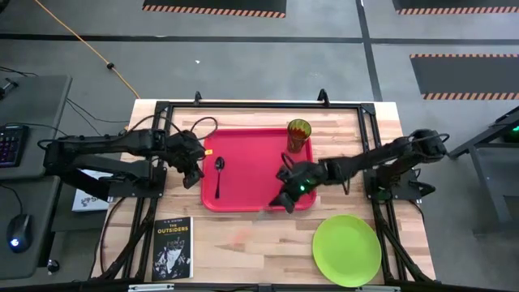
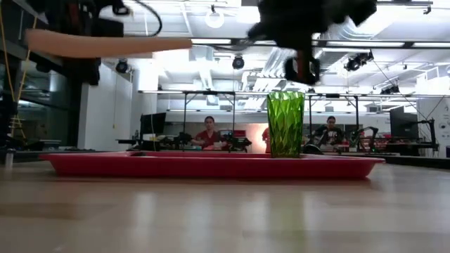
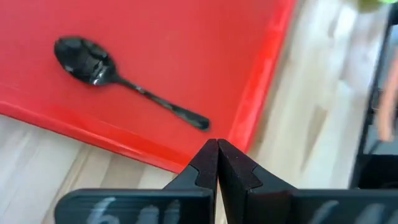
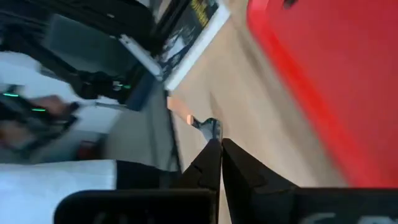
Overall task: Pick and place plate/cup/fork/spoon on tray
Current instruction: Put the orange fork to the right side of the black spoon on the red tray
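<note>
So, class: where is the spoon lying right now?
In the high view the spoon lies on the left part of the red tray, bowl pointing away from the front edge, just right of the left gripper; the cup stands at the far right corner.

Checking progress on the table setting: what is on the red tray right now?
On the tray lie the spoon near its left edge and the cup, upright at its far right corner. The right gripper covers its near right corner.

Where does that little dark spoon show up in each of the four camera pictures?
High view: the spoon lies on the left part of the red tray.
Low view: not visible.
Left wrist view: upper left, on the tray.
Right wrist view: not in it.
Shared landmark: the red tray.
</note>
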